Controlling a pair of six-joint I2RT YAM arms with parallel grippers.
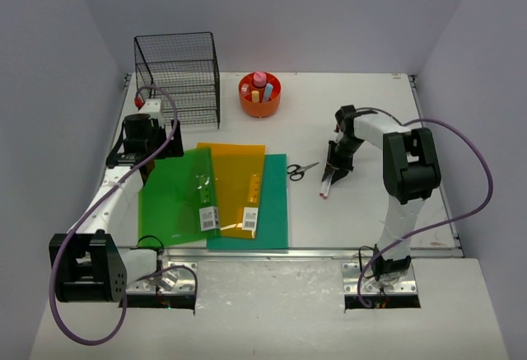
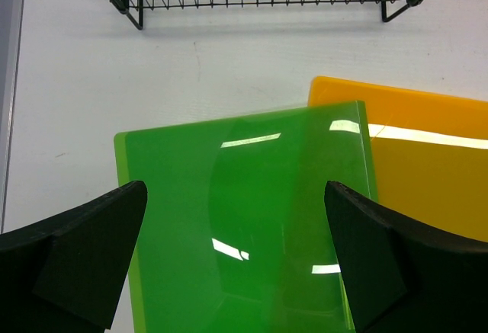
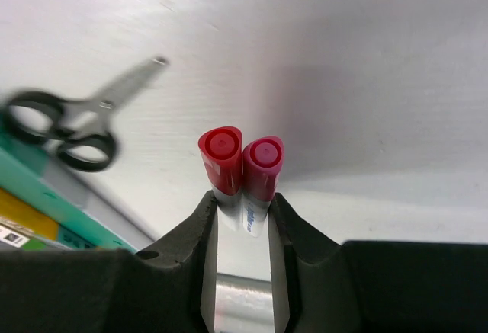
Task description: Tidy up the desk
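Two red-capped markers (image 3: 242,167) side by side, clamped in right claw (image 3: 244,205) and pointed down at the white counter (image 1: 362,212) right of centre, scissors (image 1: 302,170) lying just to their left. Left claw (image 2: 235,192), fingers wide apart and gripping nothing, hangs over green folder (image 2: 191,196), which overlaps orange folder (image 2: 427,173) toward the counter's left edge. Counter spans the floor between pale grey walls (image 1: 288,14); wire basket (image 1: 177,76) at its back left corner, orange cup (image 1: 259,96) near it along the back edge.

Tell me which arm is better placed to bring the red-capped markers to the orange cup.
Right, probably: the right hand is closed on both markers. The left hand hangs open over the green folder, holding nothing. The cup stands at the back, between the arms.
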